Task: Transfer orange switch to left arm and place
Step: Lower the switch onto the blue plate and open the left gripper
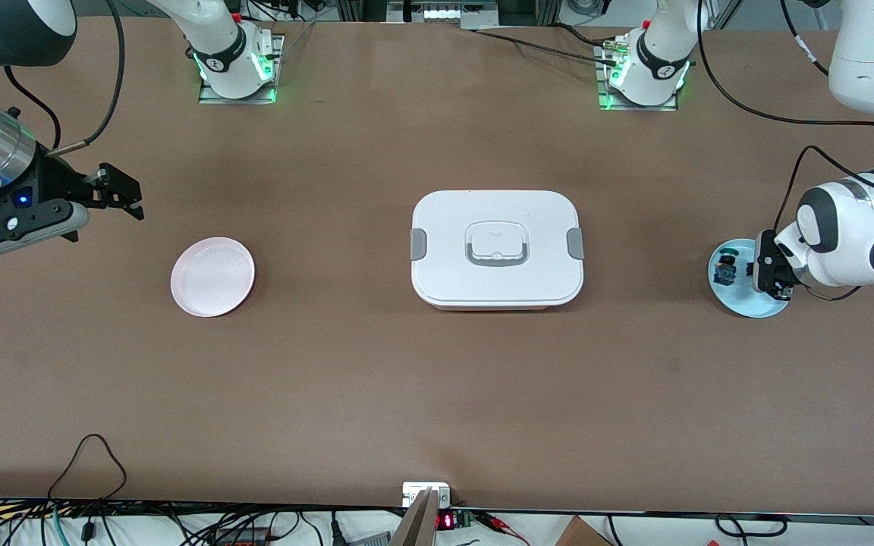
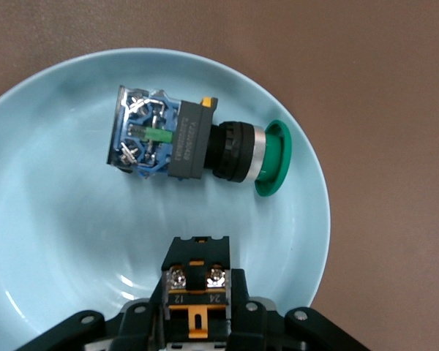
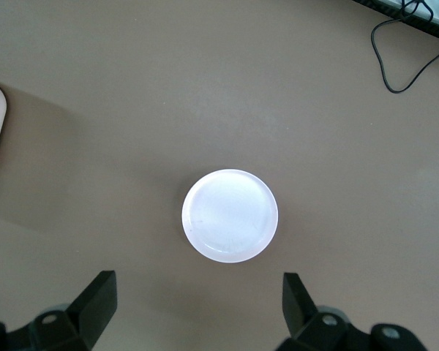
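**Left gripper clamped on orange switch at blue plate**

Orange switch (image 2: 196, 285) sits pinched in left gripper (image 2: 197, 307), low over blue plate (image 2: 51, 241), beside green switch (image 2: 197, 142). Left arm bent down steeply. Right gripper (image 1: 114, 193) waits, fingers wide, above pink plate (image 1: 212, 276). Box (image 1: 496, 248) mid-table.

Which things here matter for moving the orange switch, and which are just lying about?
In the job:
orange switch, clamped in the shut left gripper over the blue plate
open right gripper, waiting above the pink plate
box, mid-table, to avoid

Lying about:
green switch on the blue plate
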Robot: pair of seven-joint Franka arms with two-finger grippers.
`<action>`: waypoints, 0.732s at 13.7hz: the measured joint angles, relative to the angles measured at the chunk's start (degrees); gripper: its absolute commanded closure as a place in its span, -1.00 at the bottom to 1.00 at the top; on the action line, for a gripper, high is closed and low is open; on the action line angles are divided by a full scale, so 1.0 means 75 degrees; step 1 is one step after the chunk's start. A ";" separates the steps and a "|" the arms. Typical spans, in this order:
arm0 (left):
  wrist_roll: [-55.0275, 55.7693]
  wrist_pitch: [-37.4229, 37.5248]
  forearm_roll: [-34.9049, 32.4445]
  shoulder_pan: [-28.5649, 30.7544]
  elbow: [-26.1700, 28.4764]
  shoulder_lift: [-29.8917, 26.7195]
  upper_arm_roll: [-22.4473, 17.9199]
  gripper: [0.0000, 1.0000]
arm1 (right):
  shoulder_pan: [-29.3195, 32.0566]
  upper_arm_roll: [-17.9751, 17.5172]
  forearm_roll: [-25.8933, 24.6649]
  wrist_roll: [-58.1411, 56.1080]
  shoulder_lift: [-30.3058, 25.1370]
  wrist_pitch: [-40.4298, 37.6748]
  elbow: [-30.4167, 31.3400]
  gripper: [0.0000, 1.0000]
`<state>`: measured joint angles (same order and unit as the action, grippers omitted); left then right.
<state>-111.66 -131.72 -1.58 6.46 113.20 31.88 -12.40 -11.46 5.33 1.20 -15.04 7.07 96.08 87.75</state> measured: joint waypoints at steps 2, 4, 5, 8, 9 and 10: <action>0.0005 0.0000 0.0118 0.0002 -0.0001 -0.0002 0.0002 -1.00 | 0.0000 0.0000 0.0000 0.0000 0.0003 0.0000 0.0000 -1.00; 0.0003 0.0012 0.0344 0.0002 -0.0011 -0.0007 0.0013 -1.00 | 0.0005 0.0003 0.0000 0.0000 0.0005 0.0000 0.0000 -1.00; 0.0003 0.0030 0.0375 0.0002 -0.0016 -0.0009 0.0028 -1.00 | 0.0008 0.0009 0.0000 0.0000 0.0007 0.0000 0.0000 -1.00; 0.0004 0.0298 0.0382 0.0001 -0.0053 -0.0160 0.0067 -1.00 | 0.0015 0.0035 0.0000 0.0000 0.0014 0.0000 0.0001 -1.00; 0.0004 0.0455 0.0382 0.0001 -0.0073 -0.0280 0.0073 -1.00 | 0.0017 0.0046 0.0000 0.0000 0.0017 0.0000 0.0001 -1.00; 0.0004 0.0616 0.0382 0.0001 -0.0088 -0.0416 0.0074 -1.00 | 0.0018 0.0062 0.0000 0.0000 0.0020 0.0000 0.0001 -1.00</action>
<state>-111.63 -127.10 1.29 6.47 112.54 28.76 -11.84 -11.33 5.80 1.20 -15.04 7.22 96.08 87.75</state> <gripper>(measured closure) 0.000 0.000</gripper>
